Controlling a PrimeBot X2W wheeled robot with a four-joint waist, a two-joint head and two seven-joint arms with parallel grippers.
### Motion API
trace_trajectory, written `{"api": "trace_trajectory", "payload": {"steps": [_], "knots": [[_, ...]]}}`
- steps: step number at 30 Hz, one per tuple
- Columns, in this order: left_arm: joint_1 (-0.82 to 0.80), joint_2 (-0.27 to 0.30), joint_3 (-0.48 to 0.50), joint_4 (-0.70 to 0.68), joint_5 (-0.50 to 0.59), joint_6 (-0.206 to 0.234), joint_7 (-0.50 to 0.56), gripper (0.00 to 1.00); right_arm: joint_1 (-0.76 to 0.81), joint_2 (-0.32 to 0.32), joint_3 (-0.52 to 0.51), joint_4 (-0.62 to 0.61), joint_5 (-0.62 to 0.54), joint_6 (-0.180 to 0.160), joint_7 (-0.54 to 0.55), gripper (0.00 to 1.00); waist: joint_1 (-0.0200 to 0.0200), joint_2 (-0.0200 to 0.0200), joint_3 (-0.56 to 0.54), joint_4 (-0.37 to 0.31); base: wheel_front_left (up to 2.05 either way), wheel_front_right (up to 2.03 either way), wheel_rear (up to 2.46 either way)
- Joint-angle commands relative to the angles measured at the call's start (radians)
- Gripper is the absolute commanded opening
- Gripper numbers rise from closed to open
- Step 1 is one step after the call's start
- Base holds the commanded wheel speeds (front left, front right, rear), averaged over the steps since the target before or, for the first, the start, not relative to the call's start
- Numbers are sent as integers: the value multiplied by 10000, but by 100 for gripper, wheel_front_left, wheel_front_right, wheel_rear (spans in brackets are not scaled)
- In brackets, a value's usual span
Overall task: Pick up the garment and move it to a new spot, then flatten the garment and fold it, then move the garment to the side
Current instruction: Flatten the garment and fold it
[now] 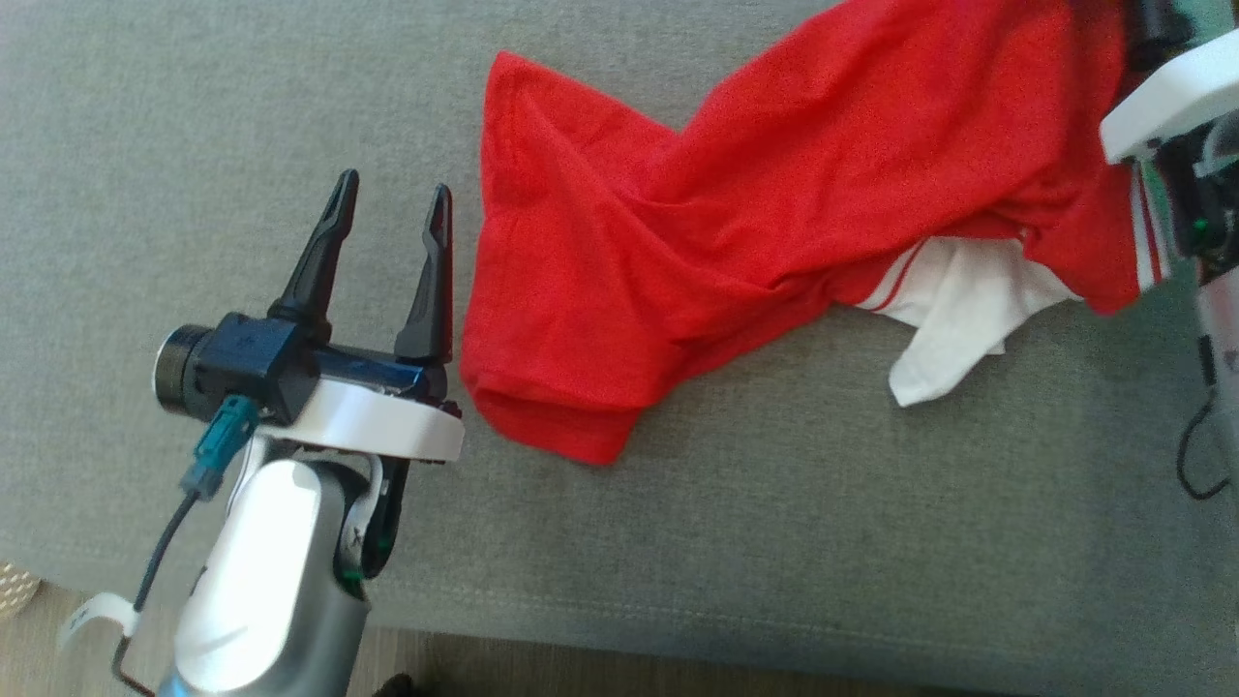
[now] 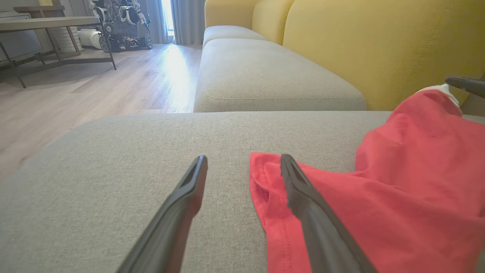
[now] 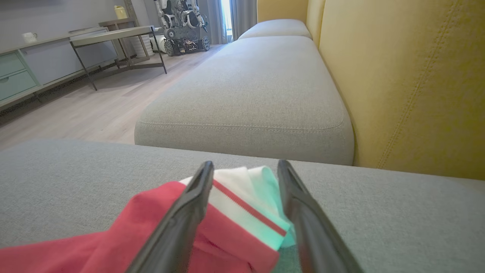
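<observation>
Left gripper (image 1: 394, 186): standing just beside garment (image 1: 774, 194), 2 fingers apart.
Right gripper (image 3: 244, 164): fingers apart, straddling garment's striped cuff (image 3: 242, 206).

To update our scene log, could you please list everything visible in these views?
garment: one, red with white striped trim, crumpled on the nearest cushion
seat cushions: three, grey, in a row along the sofa
backrest: one, yellow, behind the cushions
floor: one, pale wood, beside the sofa
table: one, pale top on dark legs, across the floor
wheeled robot: one, grey and white, by the curtains
left claw: one, dark, open, beside the garment's red edge
right claw: one, dark, open, fingers either side of the striped trim
</observation>
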Motion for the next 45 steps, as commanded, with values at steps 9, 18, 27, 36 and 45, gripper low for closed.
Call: {"api": "trace_trajectory", "payload": {"steps": [9,18,27,36,45], "knots": [[248,240,725,-131,214,10,-120,100,1459,290,248,-1114,-130,33,-1062,100,-1,0,-791,-819,0,0,0],[1048,471,1008,53,162,122,-120,100,4660,1144,-955,-4113,-1011,33,-892,100,-1,0,-1859,-1351,0,0,0],[1930,613,1089,80,26,296,-30,100,7467,2196,-1640,-6545,-1671,33,228,100,-1,0,-2696,-1584,0,0,0],[2453,737,1038,-157,-27,424,253,100,8487,2524,-1611,-7423,-1856,33,805,100,-1,0,-3107,-1658,0,0,0],[2510,804,962,-334,-60,479,352,100,8591,2615,-1612,-7583,-1849,33,942,100,-1,0,-3107,-1607,0,0,0]]}}
